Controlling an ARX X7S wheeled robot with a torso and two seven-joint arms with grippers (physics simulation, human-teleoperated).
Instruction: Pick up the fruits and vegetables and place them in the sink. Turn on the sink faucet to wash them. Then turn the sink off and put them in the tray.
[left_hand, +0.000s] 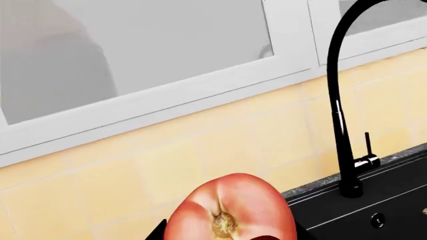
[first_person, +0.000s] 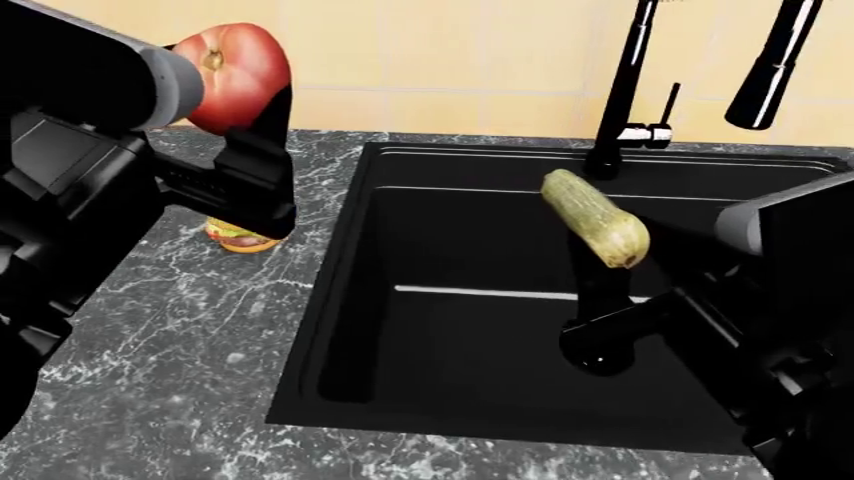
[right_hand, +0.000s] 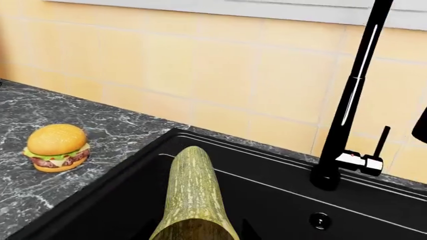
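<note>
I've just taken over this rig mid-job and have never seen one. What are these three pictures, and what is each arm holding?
The wide picture comes from the robot's head, looking down over both black arms at a marble counter and a black sink. The other two come from cameras near each arm's fingers. The left gripper holds a red tomato raised above the counter, beside the sink; the left wrist view shows it close up. The right gripper holds a pale striped squash above the sink basin, seen lengthwise in the right wrist view. A burger sits on the counter. The black faucet stands at the sink's back edge.
</note>
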